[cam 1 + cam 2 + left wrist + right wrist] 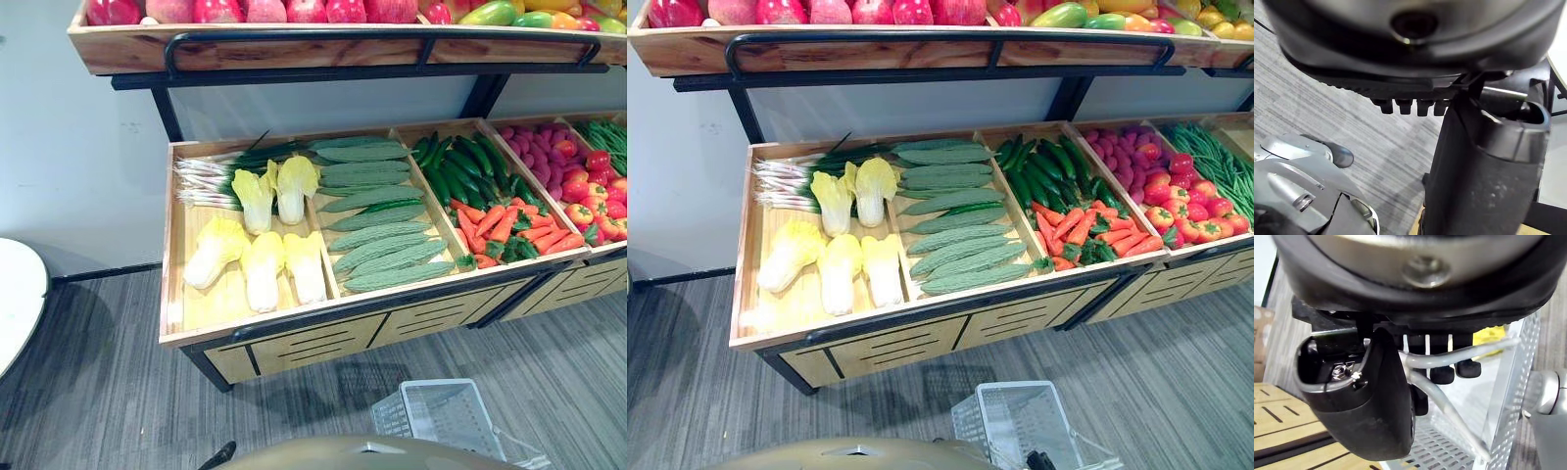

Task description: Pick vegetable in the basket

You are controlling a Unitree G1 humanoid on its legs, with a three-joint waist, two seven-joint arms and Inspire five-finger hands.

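Grey floor (108, 372) lies under a wooden stall (323, 343) of cabbages (263, 269) and green gourds (377, 211), with the white basket (441, 416) just before it. The right wrist view shows the right robot hand (1361, 396) curled round the basket's wire handle (1449, 357). The left robot hand (1484, 186) hangs relaxed.

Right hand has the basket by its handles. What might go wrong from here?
The basket hangs by thin wire handles in the right hand; it may swing or slip during a reach. The cabbages lie touching, so grasping one could push its neighbours. The low left hand might catch the black front rail going up.
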